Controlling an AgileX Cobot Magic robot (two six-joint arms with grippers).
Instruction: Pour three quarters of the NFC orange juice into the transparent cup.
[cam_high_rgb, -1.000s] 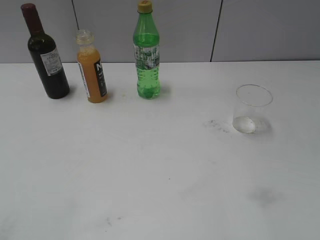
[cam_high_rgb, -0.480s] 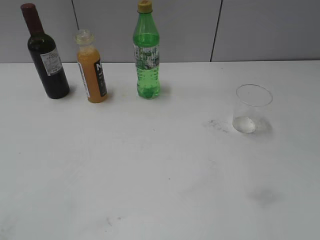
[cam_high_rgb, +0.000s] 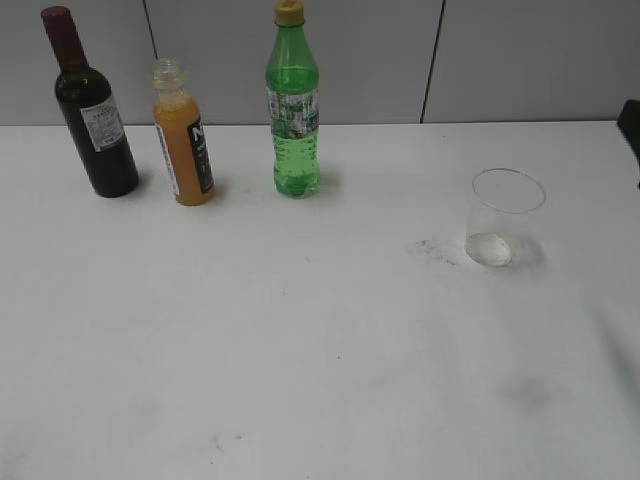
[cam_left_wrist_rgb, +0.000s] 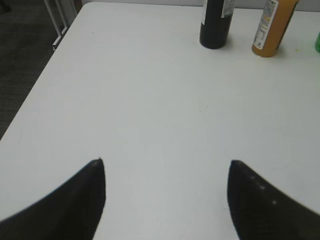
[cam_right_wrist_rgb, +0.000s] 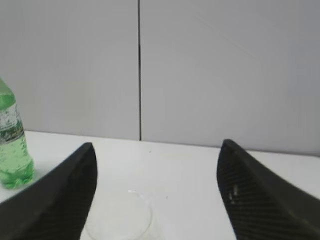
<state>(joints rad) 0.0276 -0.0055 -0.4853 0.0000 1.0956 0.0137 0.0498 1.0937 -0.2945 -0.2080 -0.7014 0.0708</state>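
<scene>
The NFC orange juice (cam_high_rgb: 184, 140) stands uncapped at the back left of the white table, between two other bottles; its lower part also shows in the left wrist view (cam_left_wrist_rgb: 272, 27). The transparent cup (cam_high_rgb: 503, 218) stands upright and looks empty at the right. Its rim shows in the right wrist view (cam_right_wrist_rgb: 117, 225), low between the fingers. My right gripper (cam_right_wrist_rgb: 158, 145) is open and empty, higher than the cup and still short of it, off to its right. My left gripper (cam_left_wrist_rgb: 166, 162) is open and empty over bare table, well short of the bottles.
A dark wine bottle with a red cap (cam_high_rgb: 92, 110) stands left of the juice. A green bottle with a yellow cap (cam_high_rgb: 293, 110) stands to its right. A dark part of the right arm (cam_high_rgb: 630, 125) shows at the exterior view's right edge. The table's left edge (cam_left_wrist_rgb: 45, 75) drops to dark floor.
A dark part of the right arm has come into the exterior view at the right edge. The bottles and the cup have not moved.
</scene>
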